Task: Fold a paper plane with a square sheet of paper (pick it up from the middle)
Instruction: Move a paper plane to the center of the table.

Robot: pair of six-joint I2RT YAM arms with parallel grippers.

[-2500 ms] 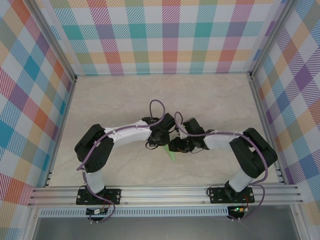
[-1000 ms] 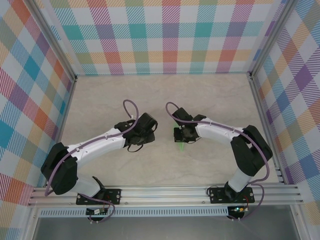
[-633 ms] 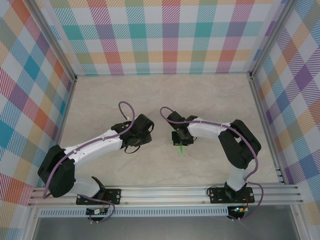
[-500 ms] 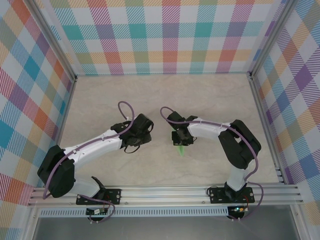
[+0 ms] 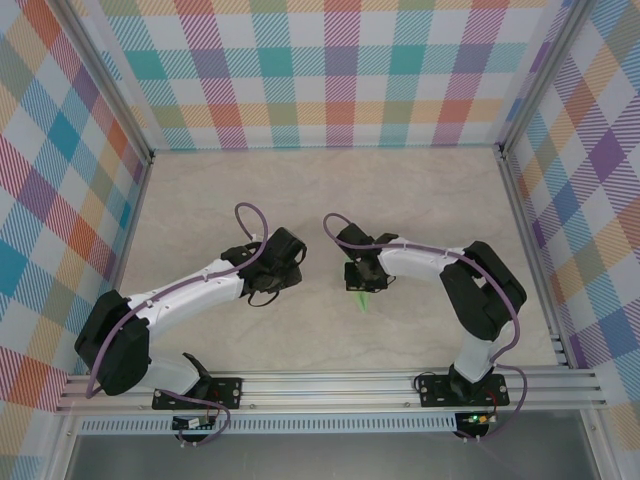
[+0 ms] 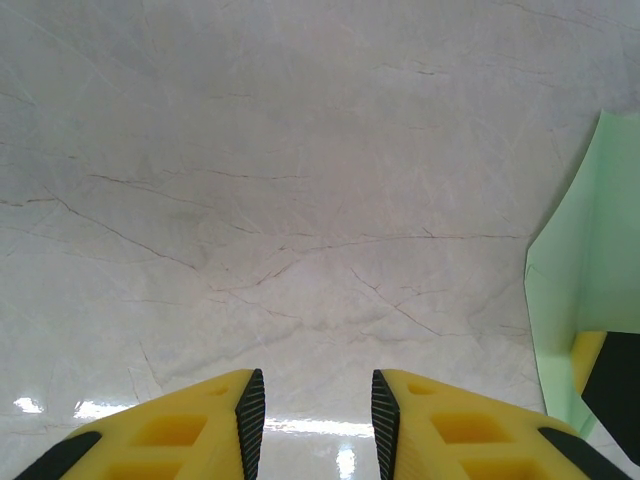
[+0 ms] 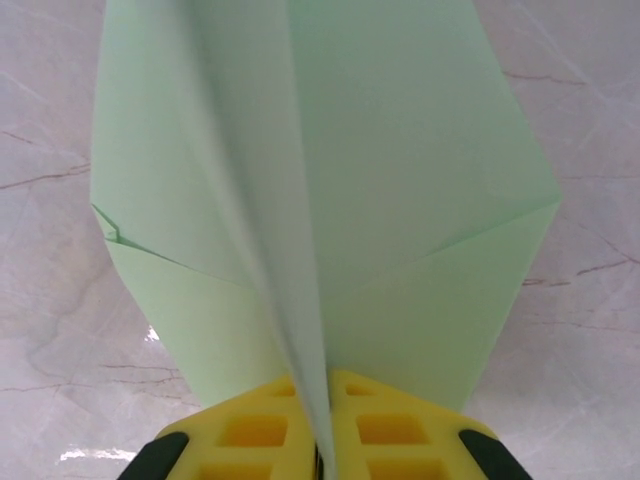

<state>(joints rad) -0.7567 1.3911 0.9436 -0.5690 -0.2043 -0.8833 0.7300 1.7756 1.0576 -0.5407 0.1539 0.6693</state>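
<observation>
I am finding the right gripper (image 7: 320,388) clenched on the paper plane (image 7: 400,180). Its yellow fingers (image 7: 385,430) are pinching the raised centre crease from both sides. The pale green body is reaching out beyond the fingertips and spreading to either side of the crease.

From above, I am placing the plane near the middle of the table (image 5: 200,200), a little toward the right edge, with its sharp tip pointing at the near edge. I cannot tell whether the paper is touching the surface.

The left gripper (image 6: 312,405) is hanging over bare table to the left of the plane, apart from it. Its jaws are standing parted and are gripping nothing.
</observation>
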